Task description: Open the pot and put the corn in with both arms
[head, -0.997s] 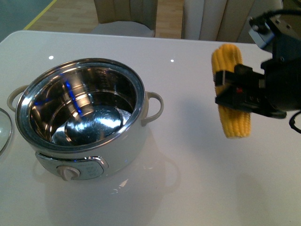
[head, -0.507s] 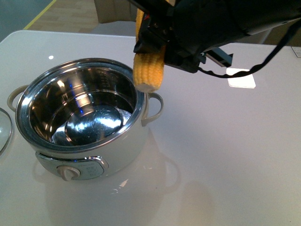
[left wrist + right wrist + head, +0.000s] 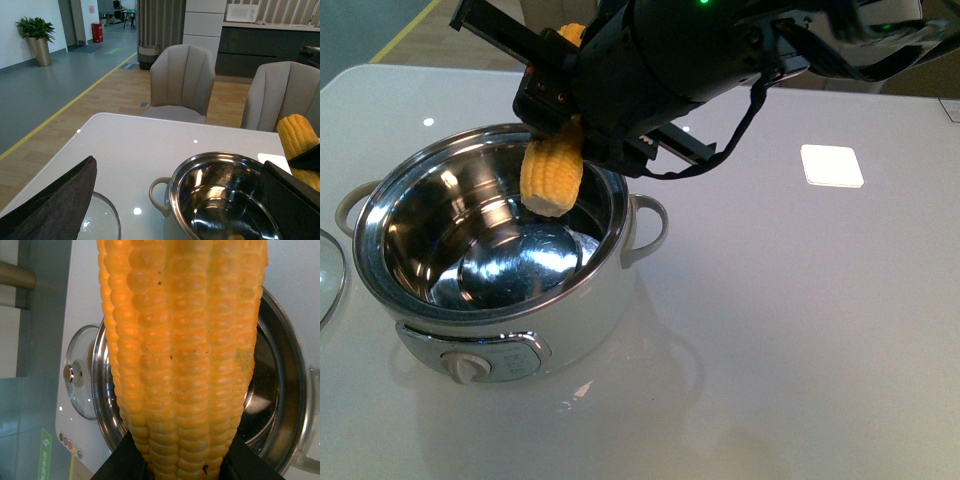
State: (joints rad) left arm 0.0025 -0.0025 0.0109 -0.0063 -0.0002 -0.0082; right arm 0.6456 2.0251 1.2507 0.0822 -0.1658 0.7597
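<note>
The right tool (image 3: 570,115), at the end of a bulky black arm (image 3: 700,50), is clamped on the corn (image 3: 552,178) around its middle. The cob stands nearly upright, one end poking above the fingers and the other hanging over the open mouth of the pot (image 3: 575,300), towards its far rim. From the right wrist camera the kernels fill the frame, black fingers (image 3: 117,467) pressing either side of the cob with the shiny steel interior behind it. The left tool (image 3: 177,165) is spread wide and holds nothing, its two dark fingers framing the pot from the near side. The glass lid (image 3: 328,275) lies flat on the white worktop (image 3: 800,330) just beside the pot's left handle, knob up. The pot's cream dial (image 3: 468,368) faces the robot. A white square (image 3: 832,165) sits on the worktop well off to the right.
</note>
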